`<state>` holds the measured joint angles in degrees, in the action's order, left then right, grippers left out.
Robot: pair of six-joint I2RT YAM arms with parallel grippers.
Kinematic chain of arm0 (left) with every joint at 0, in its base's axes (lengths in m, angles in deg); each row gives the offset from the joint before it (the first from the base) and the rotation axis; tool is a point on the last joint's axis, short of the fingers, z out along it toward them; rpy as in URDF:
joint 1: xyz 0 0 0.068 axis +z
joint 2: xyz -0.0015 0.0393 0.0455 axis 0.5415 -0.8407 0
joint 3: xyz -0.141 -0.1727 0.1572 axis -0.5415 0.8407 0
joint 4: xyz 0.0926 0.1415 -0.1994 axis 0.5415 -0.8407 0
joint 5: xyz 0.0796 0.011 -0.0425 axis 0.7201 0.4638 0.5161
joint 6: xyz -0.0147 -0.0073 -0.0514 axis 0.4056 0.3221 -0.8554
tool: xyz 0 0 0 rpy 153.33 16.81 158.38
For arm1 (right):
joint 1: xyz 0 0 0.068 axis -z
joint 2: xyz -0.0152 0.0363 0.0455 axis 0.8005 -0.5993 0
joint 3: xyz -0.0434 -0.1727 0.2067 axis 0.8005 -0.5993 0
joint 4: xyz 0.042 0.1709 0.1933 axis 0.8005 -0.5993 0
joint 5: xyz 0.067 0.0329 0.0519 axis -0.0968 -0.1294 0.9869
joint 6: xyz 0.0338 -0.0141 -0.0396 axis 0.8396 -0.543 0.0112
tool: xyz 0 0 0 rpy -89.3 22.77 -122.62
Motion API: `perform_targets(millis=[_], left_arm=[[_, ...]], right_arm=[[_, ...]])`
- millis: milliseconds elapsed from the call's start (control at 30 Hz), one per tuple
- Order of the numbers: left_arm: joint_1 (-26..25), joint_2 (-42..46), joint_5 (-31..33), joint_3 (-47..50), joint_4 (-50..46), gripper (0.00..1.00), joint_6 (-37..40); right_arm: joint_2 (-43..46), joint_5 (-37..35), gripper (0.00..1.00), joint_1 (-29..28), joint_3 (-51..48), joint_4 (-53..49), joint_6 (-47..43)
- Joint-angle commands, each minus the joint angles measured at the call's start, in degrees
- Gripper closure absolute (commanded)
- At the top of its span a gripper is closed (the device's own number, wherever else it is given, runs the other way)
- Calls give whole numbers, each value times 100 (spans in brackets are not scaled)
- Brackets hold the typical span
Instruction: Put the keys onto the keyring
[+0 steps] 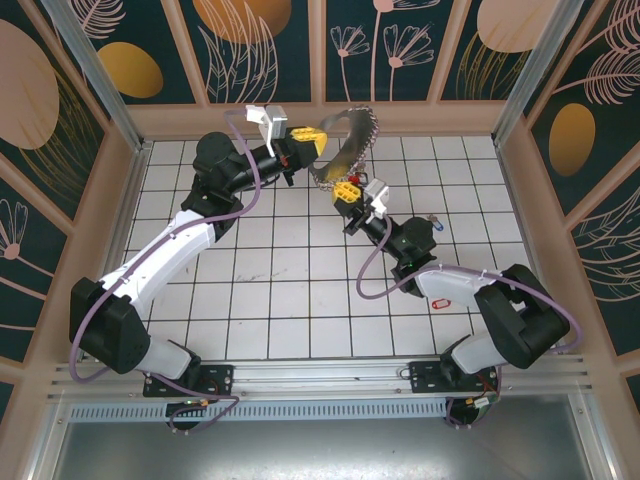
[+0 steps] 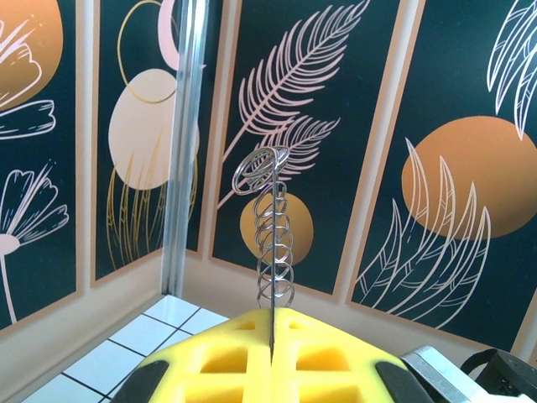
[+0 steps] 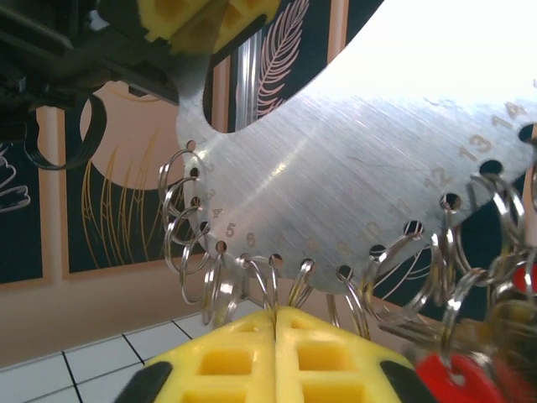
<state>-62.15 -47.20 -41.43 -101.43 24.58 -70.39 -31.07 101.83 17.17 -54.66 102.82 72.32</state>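
Keyring (image 1: 342, 140) held aloft over the far side of the table (image 1: 280, 290).
Left claw (image 1: 316, 142) clamps its rim, right claw (image 1: 347, 187) is shut at a small loop below it; stiff, thin, slippery metal, likely best gripped on bare edge, clear of loose loops (image 3: 220, 285).

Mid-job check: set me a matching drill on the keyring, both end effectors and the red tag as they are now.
1 keyring
2 left end effector
3 right end effector
4 red tag

a shut at a small loop on the keyring's near side
b blurred, beside the loops
c off the floor, held at one end
d shut on the keyring from the left

Pairs: 1-c, 2-d, 3-a, 4-b
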Motion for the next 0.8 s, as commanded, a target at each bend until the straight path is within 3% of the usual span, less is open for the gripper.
perform_targets(millis=[0,167,400,600,767], left_arm=[[-16,209,53,-32,156,100,5],[-17,223,582,-110,-396,100,359],[-17,169,738,-160,-589,100,517],[-16,171,885,-103,-608,100,525],[-10,169,1204,-21,-520,100,235]], right_arm=[[203,-93,99,-46,119,-128,-301],[633,-490,100,-186,51,-1096,-1057],[982,-1516,100,-510,223,-2249,-2021],[1221,-1430,100,-387,-50,-1726,-1504],[1195,-1060,100,-218,-401,-648,-708]])
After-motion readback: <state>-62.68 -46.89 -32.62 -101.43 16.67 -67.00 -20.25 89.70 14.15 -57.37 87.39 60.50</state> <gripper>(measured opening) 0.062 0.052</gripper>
